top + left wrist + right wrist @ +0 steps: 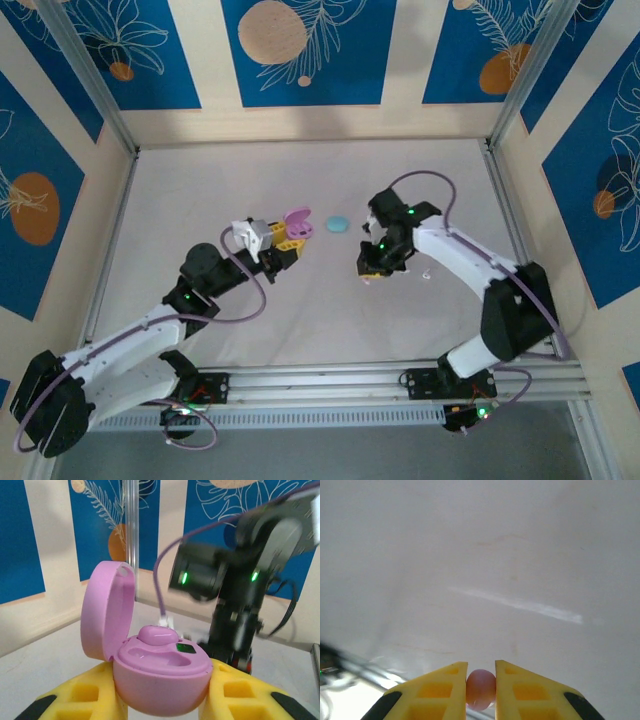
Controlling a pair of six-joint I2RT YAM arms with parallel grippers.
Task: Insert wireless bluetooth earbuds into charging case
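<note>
pinching a pink bud (pixel 480 688) between narrowed fingers, the right gripper (pixel 372 270) hangs over the table (pixel 300 320), apart from the open case (pixel 150 672) clamped in the left gripper (pixel 285 243). a seated bud (pixel 157 634) fills one socket; the step in hand looks like the carry, calling next for alignment over the empty socket (pixel 145 656).

Blue leaf-patterned wall panels (pixel 300 50) surround a white table (pixel 300 320)

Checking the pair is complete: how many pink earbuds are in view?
2. One pink earbud sits in the open pink case held by the left gripper; the second earbud is pinched by the right gripper. Others may be hidden.
</note>
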